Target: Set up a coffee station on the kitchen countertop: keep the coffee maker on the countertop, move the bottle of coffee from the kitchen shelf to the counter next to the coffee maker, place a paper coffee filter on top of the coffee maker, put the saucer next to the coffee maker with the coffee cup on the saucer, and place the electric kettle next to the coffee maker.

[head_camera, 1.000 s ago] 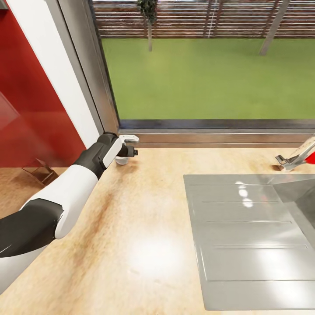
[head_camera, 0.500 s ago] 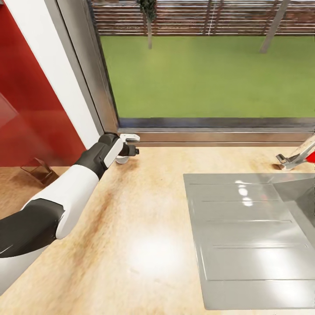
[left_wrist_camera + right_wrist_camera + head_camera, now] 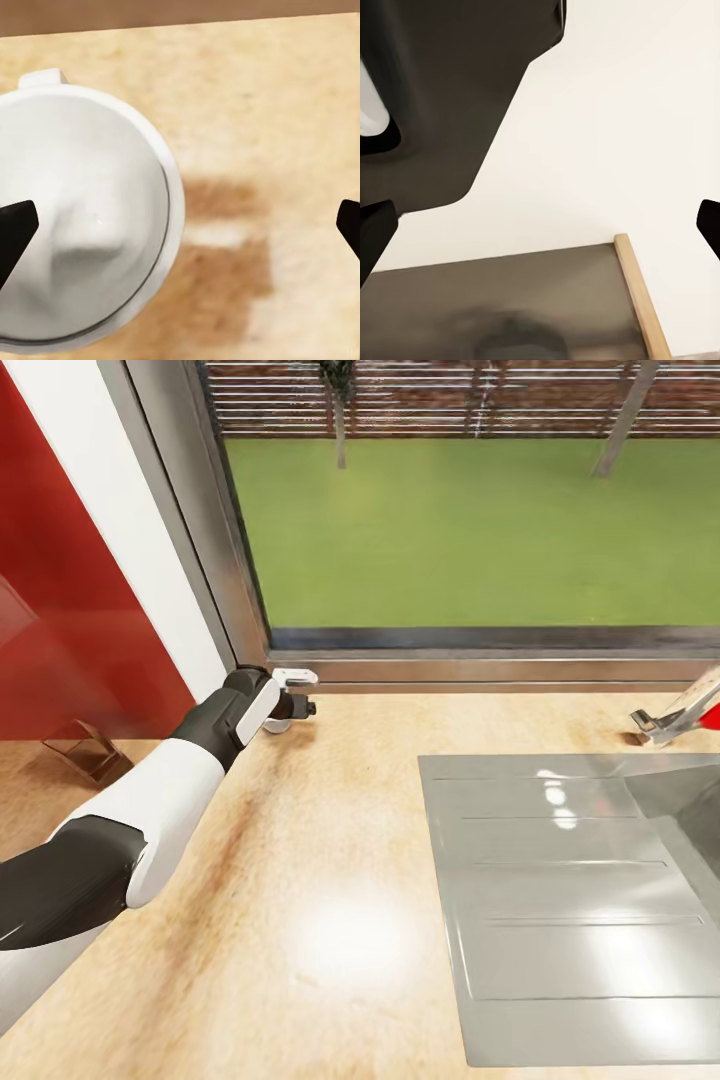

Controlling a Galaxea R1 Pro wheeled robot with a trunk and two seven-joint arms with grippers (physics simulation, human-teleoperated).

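Left fingers point(image 3: 180, 225) spread wide, empty, over the surface point(image 3: 340, 880); cup point(image 3: 79, 214) sits off-centre toward one fingertip, directly below.

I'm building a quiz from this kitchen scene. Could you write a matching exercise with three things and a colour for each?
Things:
1. coffee cup
2. kitchen countertop
3. drainboard

Colours:
A. light tan wood grain
B. shiny grey
C. plain white

Pairs: 1-C, 2-A, 3-B
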